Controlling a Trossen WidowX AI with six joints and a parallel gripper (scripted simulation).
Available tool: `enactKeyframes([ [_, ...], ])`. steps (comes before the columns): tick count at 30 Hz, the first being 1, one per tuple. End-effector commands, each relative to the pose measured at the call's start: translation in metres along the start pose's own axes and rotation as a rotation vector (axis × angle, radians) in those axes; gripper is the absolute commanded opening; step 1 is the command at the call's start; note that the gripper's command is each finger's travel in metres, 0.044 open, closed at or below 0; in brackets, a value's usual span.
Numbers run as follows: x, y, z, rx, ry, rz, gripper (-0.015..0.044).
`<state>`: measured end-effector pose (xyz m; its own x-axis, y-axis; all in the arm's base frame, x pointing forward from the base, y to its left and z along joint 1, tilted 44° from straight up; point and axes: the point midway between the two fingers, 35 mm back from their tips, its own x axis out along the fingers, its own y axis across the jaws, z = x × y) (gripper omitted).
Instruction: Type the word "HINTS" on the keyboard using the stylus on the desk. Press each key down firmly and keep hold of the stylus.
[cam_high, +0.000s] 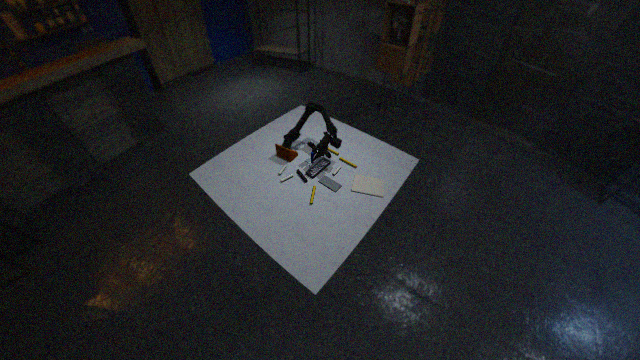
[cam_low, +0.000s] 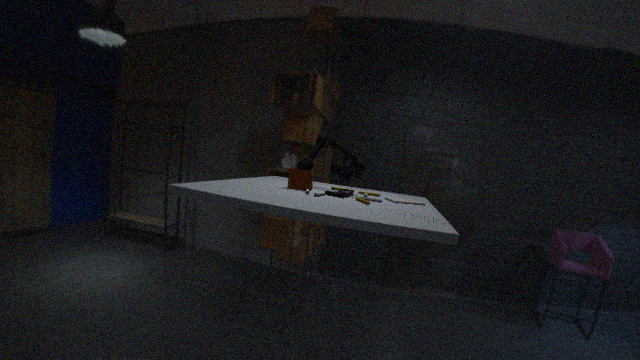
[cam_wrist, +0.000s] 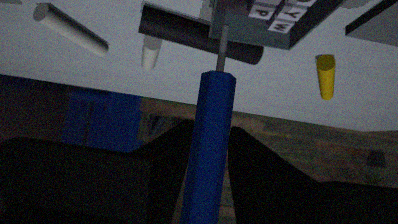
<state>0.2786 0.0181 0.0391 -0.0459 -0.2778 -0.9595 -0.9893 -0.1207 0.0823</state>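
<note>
Pincer (cam_high: 314, 152) (cam_wrist: 211, 131) clamped on blue faceted stylus (cam_wrist: 209, 145), thin grey tip pointing to twelve o'clock, seemingly over dark-framed keyboard (cam_high: 318, 167) (cam_wrist: 272, 22); smooth yellow cylinder (cam_wrist: 326, 77) at two o'clock.

1. A pale, flat counter (cam_high: 300, 235) (cam_low: 250, 197) (cam_wrist: 175, 85) is seen, its corners left bare of objects in the top view.
2. The middle is occupied by a dark keyboard (cam_high: 318, 167) (cam_wrist: 295, 22), laid flat with white lettered keys.
3. A black cylinder (cam_high: 301, 175) (cam_wrist: 175, 30) is laid beside it.
4. Short white sticks (cam_high: 286, 178) (cam_wrist: 72, 30) are scattered nearby.
5. A flat grey slab (cam_high: 330, 183) (cam_wrist: 380, 25) is set just beside the keyboard.
6. Three yellow sticks (cam_high: 313, 195) (cam_low: 369, 193) (cam_wrist: 326, 80) are spread apart.
7. A thin cream board (cam_high: 368, 185) (cam_low: 406, 202) is placed near one edge.
8. An orange object (cam_high: 286, 153) (cam_low: 300, 180) is stood upright.
</note>
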Motion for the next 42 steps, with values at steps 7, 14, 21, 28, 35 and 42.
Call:
enactKeyframes([
  [7, -0.055, -0.003, 0.027, 0.001, -0.001, -0.019, 0.0000],
  [14, -0.063, -0.002, 0.031, 0.000, -0.001, -0.019, 0.0000],
  [21, -0.063, -0.002, 0.031, 0.000, -0.001, -0.019, 0.0000],
  [28, -0.053, -0.002, 0.048, 0.000, -0.002, -0.019, 0.0000],
  [35, -0.053, -0.002, 0.048, 0.000, -0.002, -0.019, 0.0000],
  [42, -0.051, -0.003, 0.052, 0.000, -0.002, -0.019, 0.0081],
])
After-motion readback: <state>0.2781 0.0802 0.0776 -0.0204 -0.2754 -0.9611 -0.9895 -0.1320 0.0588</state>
